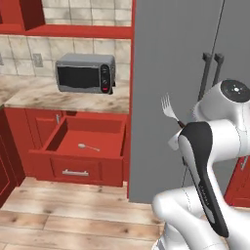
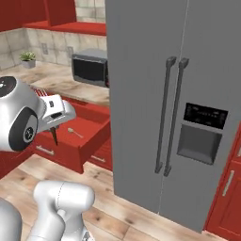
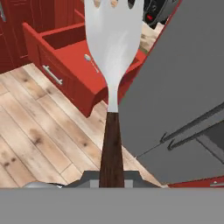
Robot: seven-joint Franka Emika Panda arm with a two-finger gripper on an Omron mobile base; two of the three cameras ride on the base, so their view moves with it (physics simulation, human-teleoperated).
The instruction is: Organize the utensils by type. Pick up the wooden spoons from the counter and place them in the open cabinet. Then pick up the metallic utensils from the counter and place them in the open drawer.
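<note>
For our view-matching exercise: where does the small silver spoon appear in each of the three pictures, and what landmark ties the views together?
Left base view: silver spoon lies on the floor of the open red drawer, lower left of centre.
Right base view: spoon in the same drawer, left of centre.
Hand view: spoon in the drawer, upper left, beside the held fork.
Shared landmark: the microwave above the drawer.
</note>
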